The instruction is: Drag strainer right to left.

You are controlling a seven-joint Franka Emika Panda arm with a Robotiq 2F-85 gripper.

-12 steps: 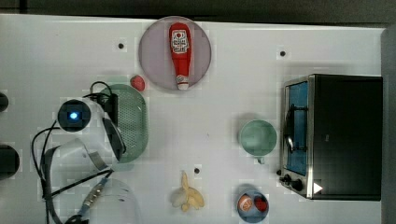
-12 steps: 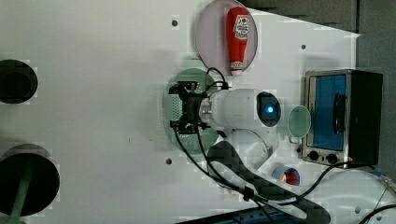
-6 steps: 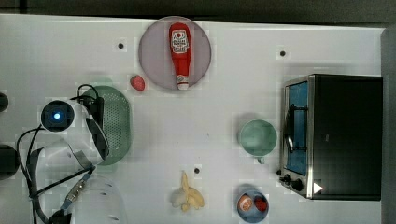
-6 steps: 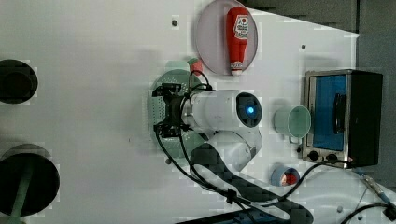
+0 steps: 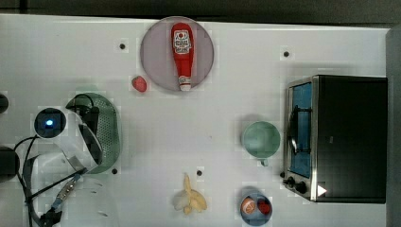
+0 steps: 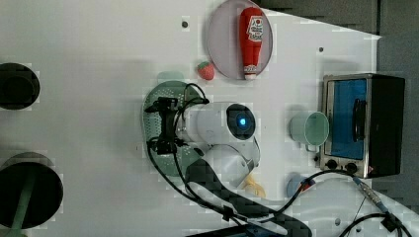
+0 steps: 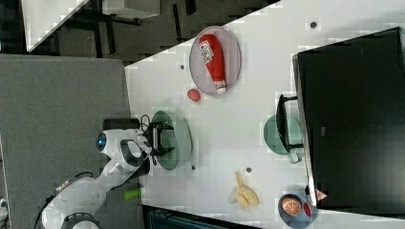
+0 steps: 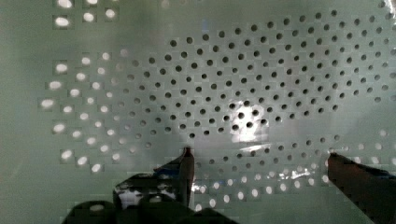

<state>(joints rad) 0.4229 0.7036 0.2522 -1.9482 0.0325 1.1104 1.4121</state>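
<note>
Strainer (image 5: 108, 132) is sitting well off from the toaster oven (image 5: 338, 137), across the table past the mug (image 5: 260, 139), because the gripper (image 8: 257, 158), fingers spread apart inside its perforated bowl, is serving as a drag hook.

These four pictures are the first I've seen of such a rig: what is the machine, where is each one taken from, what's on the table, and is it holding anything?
The white machine is a single robot arm with a two-fingered gripper. Three fixed cameras look at the white table; the wrist view comes from a camera on the arm itself. That camera looks straight into the strainer, a pale green bowl full of holes, with the gripper's fingers spread apart inside it, so nothing is clamped. Also on the table: a ketchup bottle lying on a round plate, a strawberry, a green mug, a toaster oven, a banana, and a small blue bowl holding fruit.
</note>
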